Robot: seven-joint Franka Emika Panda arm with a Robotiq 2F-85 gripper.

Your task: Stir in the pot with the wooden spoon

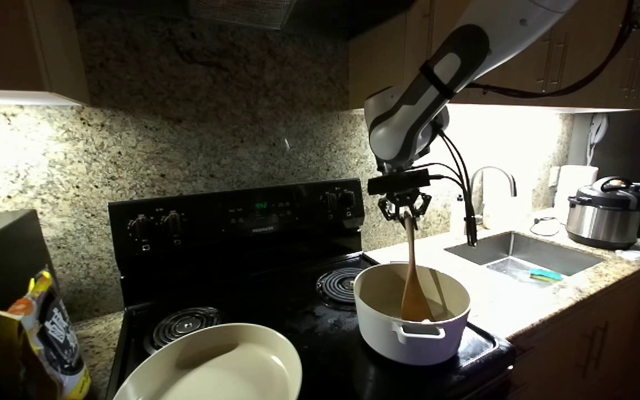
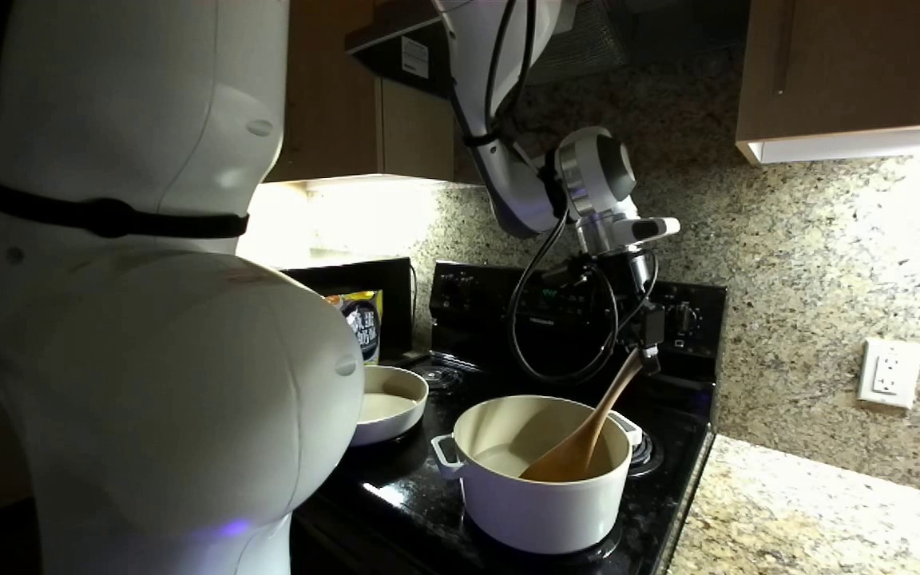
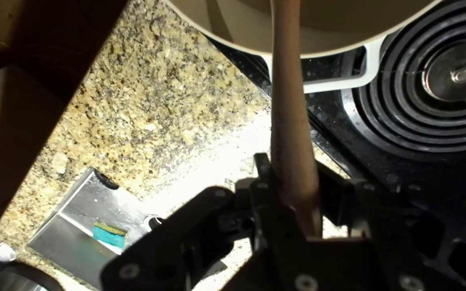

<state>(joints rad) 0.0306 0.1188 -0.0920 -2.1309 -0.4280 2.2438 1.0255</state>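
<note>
- Pot: in an exterior view, low and right of centre, on the stove; the broad end of the spoon sits inside, its tip hidden by the near wall, with pale interior showing around it.
- Spoon: tilted, its handle rising past the pot's rim toward the upper right of an exterior view.
- Gripper: in the wrist view, pinching the spoon near the top of its handle.
- Pan: lower left of centre in an exterior view, cut off by the bottom edge; pale inner floor exposed.
- Sink: right side of that frame, containing a teal-and-yellow sponge.
- Cooker: far right, lid on; contents hidden.
- Bag: lower left, upright; contents hidden.
</note>
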